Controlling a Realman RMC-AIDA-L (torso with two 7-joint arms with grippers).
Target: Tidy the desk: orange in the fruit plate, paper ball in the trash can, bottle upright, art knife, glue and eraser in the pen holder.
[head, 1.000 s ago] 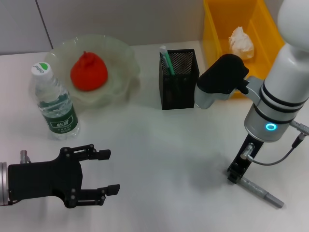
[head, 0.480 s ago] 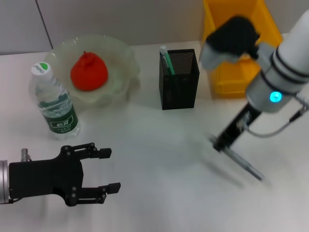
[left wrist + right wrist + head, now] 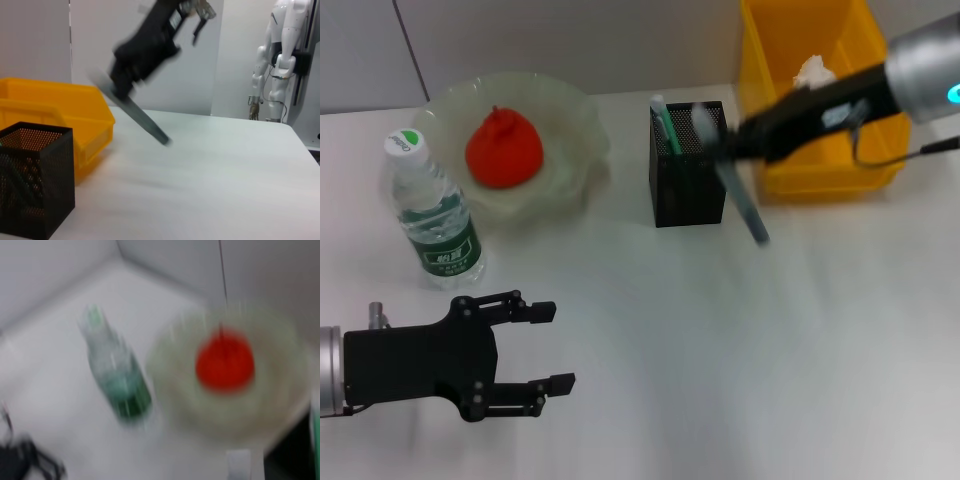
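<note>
Left gripper (image 3: 548, 346) low at 8 o'clock of the desk (image 3: 650, 350), fingers spread apart, nothing between them, hovering idle.

Bottle (image 3: 432, 215) upright at 10 o'clock, green label facing out, cap on. Just beside it toward 11 o'clock, the fruit plate (image 3: 575, 120) with the orange (image 3: 504, 150) sitting inside (knob up).

Pen holder (image 3: 690, 165) near 12 o'clock, upright; a white-and-green stick (image 3: 663, 125) pokes out of its left corner. Can't make out what else is in it.

Right gripper (image 3: 732, 148) reaches in from 2 o'clock, arm stretched across the front of the trash can (image 3: 770, 100). Clamped on the art knife (image 3: 742, 200), a slim grey bar hanging slanted in the air just beside the pen holder's right wall, not inside it. Left wrist view confirms: knife (image 3: 142, 120) off the desk, pinched at its upper end.

Paper ball (image 3: 812, 72) lies inside the trash can at 1 o'clock.
</note>
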